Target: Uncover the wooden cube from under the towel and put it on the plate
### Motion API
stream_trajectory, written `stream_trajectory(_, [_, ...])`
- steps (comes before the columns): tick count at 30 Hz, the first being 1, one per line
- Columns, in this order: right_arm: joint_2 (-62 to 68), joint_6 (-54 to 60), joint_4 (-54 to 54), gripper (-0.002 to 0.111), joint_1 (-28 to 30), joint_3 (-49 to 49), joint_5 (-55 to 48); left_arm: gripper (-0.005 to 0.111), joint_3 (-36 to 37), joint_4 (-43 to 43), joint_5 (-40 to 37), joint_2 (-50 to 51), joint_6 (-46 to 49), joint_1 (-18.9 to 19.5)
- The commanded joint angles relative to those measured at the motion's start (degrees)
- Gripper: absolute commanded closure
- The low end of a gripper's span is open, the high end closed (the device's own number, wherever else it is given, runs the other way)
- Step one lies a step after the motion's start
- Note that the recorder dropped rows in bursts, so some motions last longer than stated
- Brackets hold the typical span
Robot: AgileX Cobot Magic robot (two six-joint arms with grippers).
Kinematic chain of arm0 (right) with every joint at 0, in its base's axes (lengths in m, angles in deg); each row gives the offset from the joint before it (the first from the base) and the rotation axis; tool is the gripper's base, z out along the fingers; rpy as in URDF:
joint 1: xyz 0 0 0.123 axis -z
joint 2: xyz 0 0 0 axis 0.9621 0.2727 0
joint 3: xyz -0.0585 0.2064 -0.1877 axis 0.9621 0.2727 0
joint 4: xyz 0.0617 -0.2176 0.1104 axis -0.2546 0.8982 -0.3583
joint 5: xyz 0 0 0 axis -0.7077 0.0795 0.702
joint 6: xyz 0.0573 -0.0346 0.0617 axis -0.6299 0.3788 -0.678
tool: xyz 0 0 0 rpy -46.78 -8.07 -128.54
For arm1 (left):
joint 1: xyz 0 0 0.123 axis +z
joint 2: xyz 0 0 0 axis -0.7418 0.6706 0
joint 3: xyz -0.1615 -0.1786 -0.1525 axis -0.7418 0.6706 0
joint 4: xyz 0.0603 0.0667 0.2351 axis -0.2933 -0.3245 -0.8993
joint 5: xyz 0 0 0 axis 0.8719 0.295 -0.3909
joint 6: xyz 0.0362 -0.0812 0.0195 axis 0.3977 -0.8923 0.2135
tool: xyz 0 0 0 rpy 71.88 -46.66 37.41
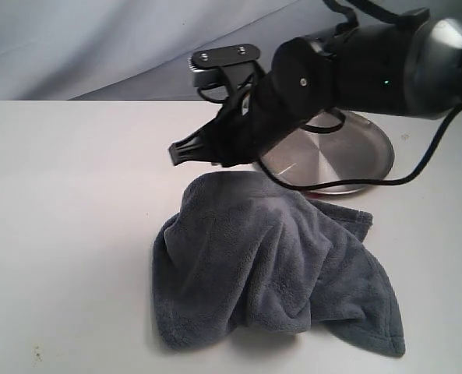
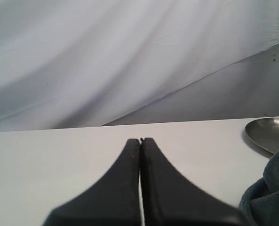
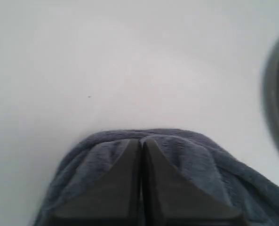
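The blue-grey towel (image 1: pixel 269 265) lies bunched in a heap on the white table, and its edge shows in the left wrist view (image 2: pixel 271 197). The wooden cube is hidden. Behind the heap sits the steel plate (image 1: pixel 363 160), partly covered by the right arm; the left wrist view (image 2: pixel 271 132) also catches it. My right gripper (image 1: pixel 176 151) hangs shut just above the towel's far left top, with the towel (image 3: pixel 200 155) right under its tips (image 3: pixel 140 140) and nothing seen between them. My left gripper (image 2: pixel 140 140) is shut and empty over bare table, left of the towel.
The white table (image 1: pixel 67 218) spreads left of and in front of the towel. A pale cloth backdrop (image 2: pixel 106 61) hangs behind the table. The right arm's black cable (image 1: pixel 417 167) loops over the plate.
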Motion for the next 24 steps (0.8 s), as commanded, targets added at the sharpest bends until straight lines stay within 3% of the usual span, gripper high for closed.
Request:
stream_trajectory(1, [0.1, 0.5, 0.0, 0.108, -4.2, -0.9, -0.4, 0.107, 0.3, 0.1, 0.6, -0.2, -0.1, 0.1])
stream_trajectory(12, [0.1, 1.5, 0.0, 0.108, -16.0, 2.0, -5.4, 0.107, 0.3, 0.1, 0.6, -0.2, -0.1, 0.1])
stream_trajectory(24, [-10.4, -6.3, -0.5, 0.108, -17.0, 23.5, 9.1, 0.107, 0.3, 0.1, 0.6, -0.2, -0.1, 0.1])
